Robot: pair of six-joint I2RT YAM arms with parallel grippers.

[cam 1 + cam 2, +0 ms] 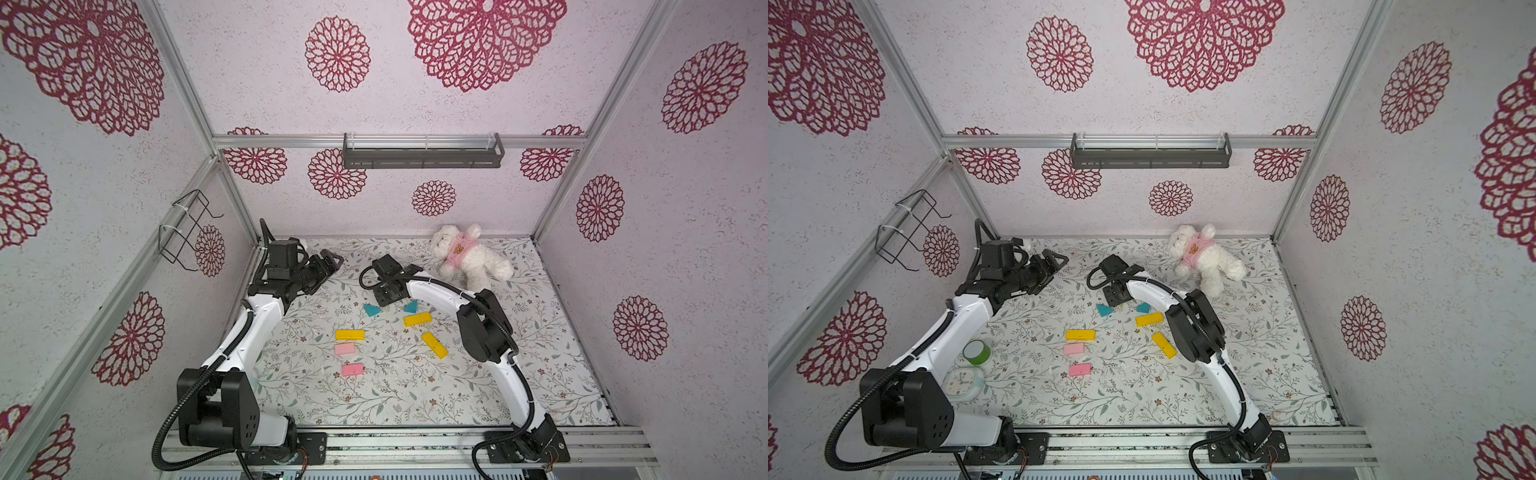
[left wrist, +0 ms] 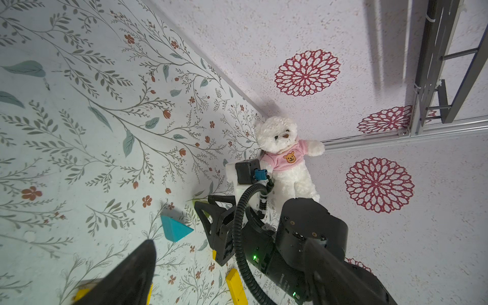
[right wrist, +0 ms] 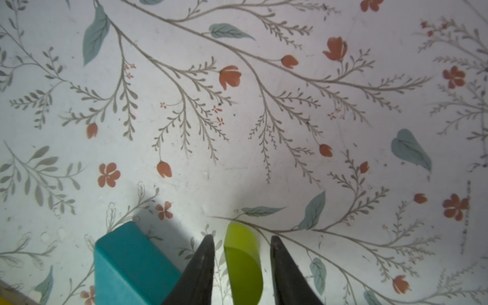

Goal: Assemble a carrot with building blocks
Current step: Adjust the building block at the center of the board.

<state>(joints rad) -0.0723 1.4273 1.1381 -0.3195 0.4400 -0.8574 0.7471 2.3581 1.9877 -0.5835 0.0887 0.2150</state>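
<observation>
Right wrist view: right end effector [image 3: 242, 237] straddles green piece [image 3: 243, 264], open, small gaps both sides; teal triangle [image 3: 132, 264] just beside. Left end effector [image 1: 333, 262] open too.

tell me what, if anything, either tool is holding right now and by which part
Nothing is held yet. The right tool straddles the lime-green piece, with thin gaps showing on both sides. The left tool is open and empty.

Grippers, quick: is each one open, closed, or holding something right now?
Left gripper: open, holding nothing.
Right gripper: open, fingers either side of the green block, with narrow gaps, not yet gripping.
</observation>
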